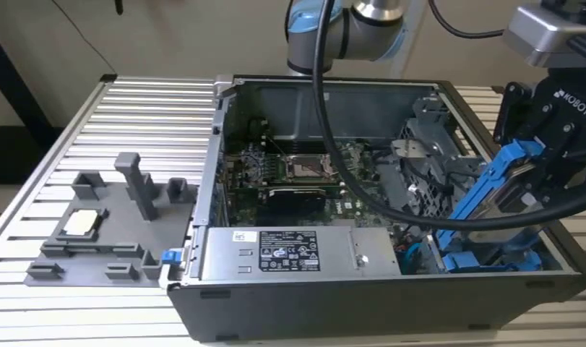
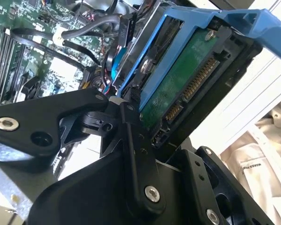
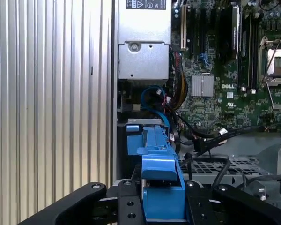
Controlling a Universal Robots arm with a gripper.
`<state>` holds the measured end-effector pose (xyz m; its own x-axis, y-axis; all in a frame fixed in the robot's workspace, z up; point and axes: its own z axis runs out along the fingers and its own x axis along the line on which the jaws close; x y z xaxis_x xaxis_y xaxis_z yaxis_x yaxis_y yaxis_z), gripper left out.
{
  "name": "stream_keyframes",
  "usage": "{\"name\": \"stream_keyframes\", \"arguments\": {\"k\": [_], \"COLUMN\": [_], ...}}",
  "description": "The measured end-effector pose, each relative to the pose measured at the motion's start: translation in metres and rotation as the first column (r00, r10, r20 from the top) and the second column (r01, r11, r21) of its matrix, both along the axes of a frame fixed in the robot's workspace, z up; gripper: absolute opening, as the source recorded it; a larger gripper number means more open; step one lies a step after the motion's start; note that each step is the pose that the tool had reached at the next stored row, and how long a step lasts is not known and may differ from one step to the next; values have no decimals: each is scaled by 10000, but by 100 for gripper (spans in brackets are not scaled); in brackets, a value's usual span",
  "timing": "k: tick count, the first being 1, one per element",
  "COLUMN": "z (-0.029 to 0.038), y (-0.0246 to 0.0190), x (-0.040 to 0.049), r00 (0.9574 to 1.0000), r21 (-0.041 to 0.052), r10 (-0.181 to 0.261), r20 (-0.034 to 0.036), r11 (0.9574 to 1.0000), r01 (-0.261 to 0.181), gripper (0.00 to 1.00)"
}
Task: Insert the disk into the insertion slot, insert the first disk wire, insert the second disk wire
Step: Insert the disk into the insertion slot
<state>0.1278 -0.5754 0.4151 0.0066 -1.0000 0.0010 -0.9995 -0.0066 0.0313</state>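
Disk (image 1: pixel 493 189), blue-framed w/ its green circuit side and bare connector row (image 2: pixel 196 79) facing the second wrist view, sits clamped between the fingers of the gripper (image 3: pixel 161 199), i.e. the gripper is clenched on it across the carrier's edges. In the exterior view it hangs steeply tilted over the open PC case (image 1: pixel 370 307), at that view's right, lower end dipping toward the insertion slot (image 1: pixel 505 247) in the grey drive cage, upper handle end poking above the case rim. It looks not yet seated: most of the carrier stands clear of the bay, so step one reads as underway, not done. No wire is plugged into the connector row, so both wire steps remain, judging by these views. Loose blue & black leads (image 3: pixel 155 96) lie in the case near the PSU box (image 1: pixel 293 253) and motherboard (image 1: pixel 303 184). Case rests on a ribbed metal counter (image 1: pixel 128 123), w/ a grey fixture (image 1: pixel 110 217) well apart at the exterior view's left.
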Motion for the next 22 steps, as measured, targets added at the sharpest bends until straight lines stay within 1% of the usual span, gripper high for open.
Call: {"name": "stream_keyframes", "arguments": {"k": [6, 16, 18, 22], "z": [-62, -203, -223, -244], "y": [1, 15, 29, 73], "x": [3, 3, 3, 3], "r00": [10000, 10000, 10000, 10000], "r21": [5, 7, 17, 23], "r10": [0, 1, 0, -1], "r20": [0, 0, 0, 0], "r11": [10000, 10000, 10000, 10000], "r01": [0, -1, 0, 1], "gripper": [33, 33, 33, 33]}}
